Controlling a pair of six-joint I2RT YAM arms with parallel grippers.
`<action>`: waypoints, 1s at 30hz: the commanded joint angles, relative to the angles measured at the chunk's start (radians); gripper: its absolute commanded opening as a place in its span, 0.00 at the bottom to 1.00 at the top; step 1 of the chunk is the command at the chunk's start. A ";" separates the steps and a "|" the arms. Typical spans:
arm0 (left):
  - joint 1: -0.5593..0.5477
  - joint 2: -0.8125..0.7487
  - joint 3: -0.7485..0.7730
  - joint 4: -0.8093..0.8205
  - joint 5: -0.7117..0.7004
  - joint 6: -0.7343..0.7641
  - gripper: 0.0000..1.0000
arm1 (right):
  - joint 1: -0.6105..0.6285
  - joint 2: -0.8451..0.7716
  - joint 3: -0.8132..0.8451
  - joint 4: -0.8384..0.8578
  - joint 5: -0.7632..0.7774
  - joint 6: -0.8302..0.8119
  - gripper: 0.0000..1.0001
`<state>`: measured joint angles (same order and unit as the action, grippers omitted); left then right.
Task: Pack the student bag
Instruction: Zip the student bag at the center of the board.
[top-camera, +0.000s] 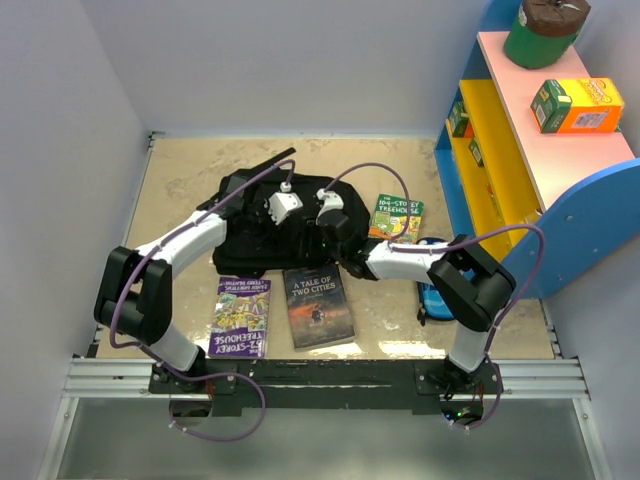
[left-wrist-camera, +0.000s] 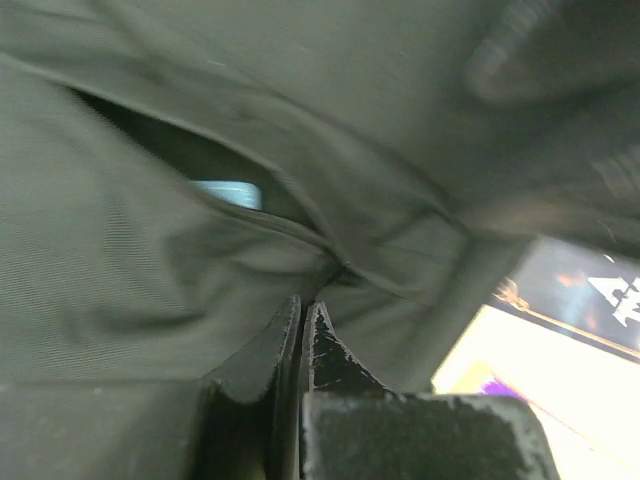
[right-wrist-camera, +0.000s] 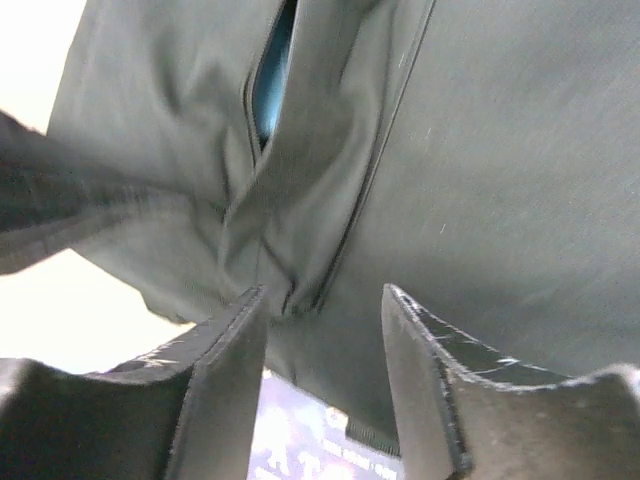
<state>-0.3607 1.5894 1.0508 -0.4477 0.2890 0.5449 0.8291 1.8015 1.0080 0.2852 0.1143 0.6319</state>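
Just below the rumpled black student bag (top-camera: 243, 245) lie a purple book (top-camera: 241, 315) and a dark book (top-camera: 318, 306), green book (top-camera: 397, 216) at right; left gripper (left-wrist-camera: 305, 303) pinches its fabric, right gripper (right-wrist-camera: 322, 292) gapes half-open.

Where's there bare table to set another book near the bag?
Bare: the far strip of table between the student bag and the back wall, and a patch between A Tale of Two Cities and the right arm. Crowded: in front of the bag, around that book and the purple Treehouse book.

Dark book (top-camera: 318, 306): "A TALE OF TWO CITIES"
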 joint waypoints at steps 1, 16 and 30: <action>0.031 -0.009 0.049 0.122 -0.027 -0.080 0.00 | 0.047 0.004 -0.014 0.123 -0.002 -0.058 0.56; 0.031 0.020 0.041 0.099 0.001 -0.063 0.00 | 0.090 0.143 0.122 0.094 0.022 -0.116 0.61; 0.055 0.072 0.080 0.118 0.035 -0.123 0.00 | 0.117 0.167 0.112 0.085 0.091 -0.101 0.03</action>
<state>-0.3195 1.6360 1.0817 -0.3595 0.2871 0.4534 0.9318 1.9888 1.1347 0.3576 0.1764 0.5293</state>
